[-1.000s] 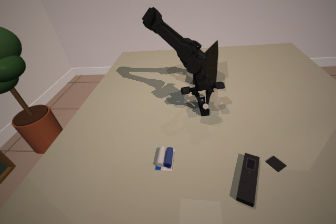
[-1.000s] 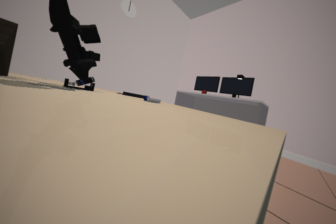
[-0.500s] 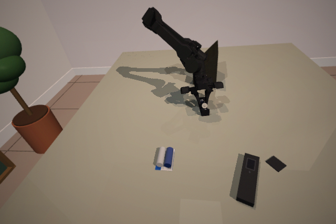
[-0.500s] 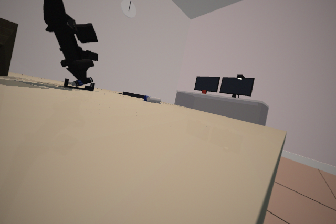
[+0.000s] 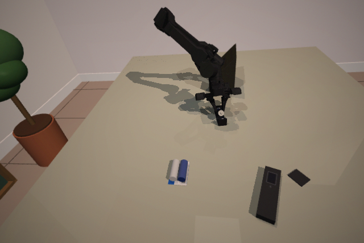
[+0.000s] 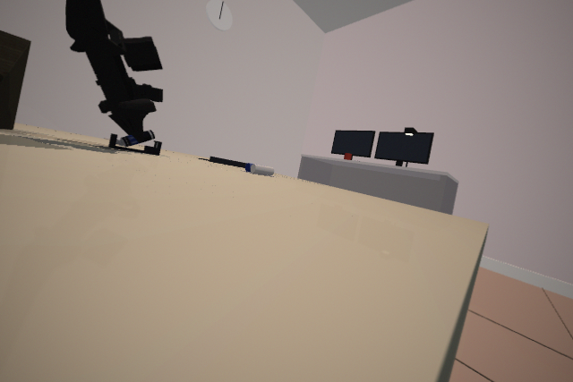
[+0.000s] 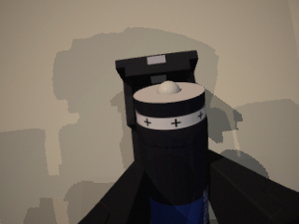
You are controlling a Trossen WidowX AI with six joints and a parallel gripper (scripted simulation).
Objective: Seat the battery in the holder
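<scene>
The battery (image 5: 220, 112) (image 6: 139, 138) (image 7: 172, 149) is black and blue, with a white band of plus signs by its terminal end. My gripper (image 5: 219, 106) (image 6: 135, 134) (image 7: 173, 163) is shut on it. The battery is tilted: its flat end is low near the whitish spring, and its terminal end is raised toward the lip end. The black holder (image 5: 222, 122) (image 6: 132, 150) (image 7: 156, 67) stands on the table below. In the wrist view its lip-end wall shows beyond the terminal. Whether the flat end touches the spring cannot be told; the fingers and battery hide most of the cradle.
A white cylinder (image 5: 174, 169) (image 6: 262, 169) and a blue cylinder (image 5: 182, 170) (image 6: 249, 167) lie side by side on a small card. A long black device (image 5: 268, 196) (image 6: 226, 162) and a thin dark square (image 5: 298, 177) lie farther right in the top view.
</scene>
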